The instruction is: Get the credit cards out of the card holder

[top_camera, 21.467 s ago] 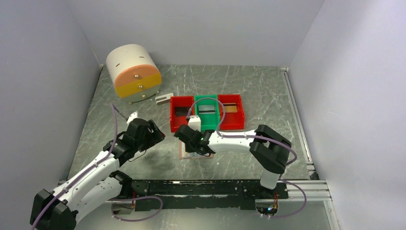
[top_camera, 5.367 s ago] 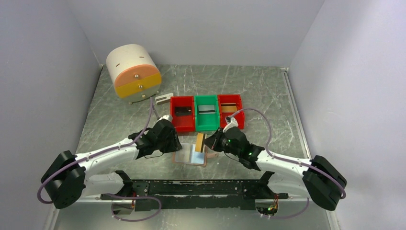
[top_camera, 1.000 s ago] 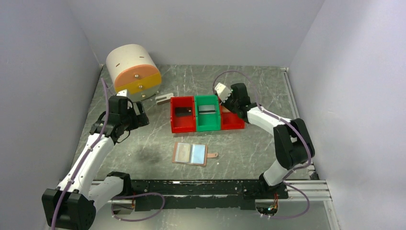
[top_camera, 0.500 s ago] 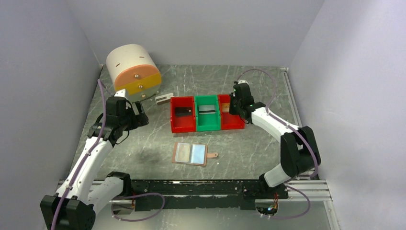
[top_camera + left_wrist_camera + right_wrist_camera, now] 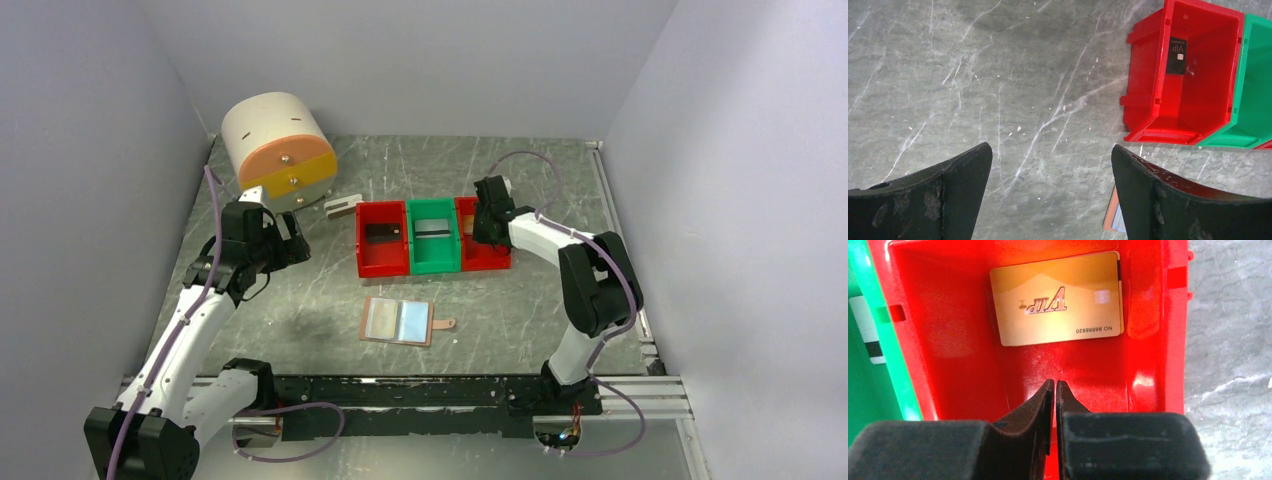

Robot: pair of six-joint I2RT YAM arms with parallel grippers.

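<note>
The card holder [image 5: 398, 321] lies open and flat on the table, its pale blue pockets up and its strap tab to the right; a corner [image 5: 1113, 217] of it peeks past my left gripper's right finger. A black credit card [image 5: 383, 232] [image 5: 1176, 56] lies in the left red bin. A grey-white one [image 5: 432, 229] [image 5: 863, 330] lies in the green bin. A gold one [image 5: 1057, 298] lies in the right red bin. My right gripper [image 5: 482, 228] [image 5: 1054, 382] hangs over that bin, shut on nothing. My left gripper [image 5: 292, 250] [image 5: 1050, 150] is open over bare table, left of the bins.
Three bins stand in a row behind the card holder: red [image 5: 365, 262], green [image 5: 432, 264], red [image 5: 497, 258]. A white drum with orange and yellow drawer fronts [image 5: 280, 150] stands at the back left, with a small grey-white block [image 5: 343, 205] beside it. Walls enclose the table.
My right gripper has closed its jaws and its wrist has swung round above the right red bin. The left arm has moved up and to the left.
</note>
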